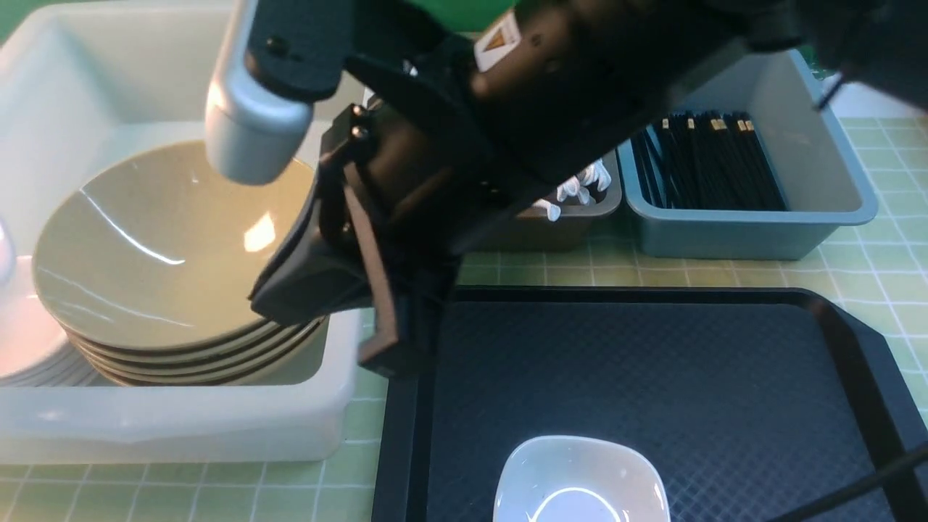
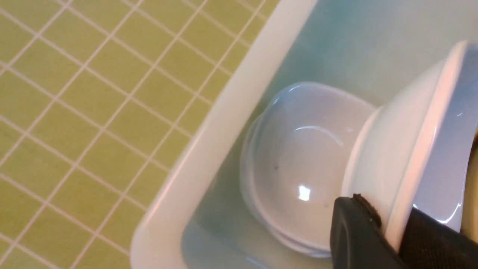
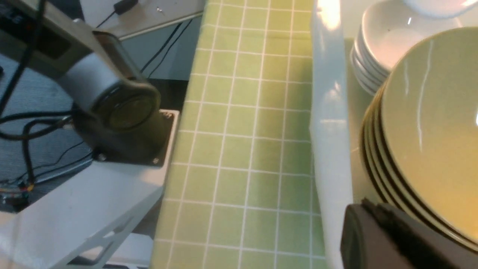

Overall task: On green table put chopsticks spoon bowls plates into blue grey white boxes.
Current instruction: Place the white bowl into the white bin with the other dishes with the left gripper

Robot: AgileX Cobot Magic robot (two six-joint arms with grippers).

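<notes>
Nearest in the front view, a lone plate sits at the near edge of the black tray, partly cut off by the frame. The tray lies on the green table. To the tray's left stands the white box, with the stack of bowls filling its right side and a plate stack in its near-left corner.

The right gripper hangs over the box's right wall, against the rim of the top bowl. Its jaws are closed. Neither the front view nor the right wrist view, which catches one black finger beside the bowl rims, shows whether the rim is pinched. The right wrist view alone shows a grey arm base on a white stand off the table's edge.

Only the left wrist view shows the left gripper. Its jaws are clamped on the rim of a held plate, which is tilted on edge above the plate stack, inside the box beside one wall.

At the far edge of the tray, partly hidden by the right arm, the dark grey box holds white spoons. To its right the blue-grey box holds the chopsticks, lying side by side.
</notes>
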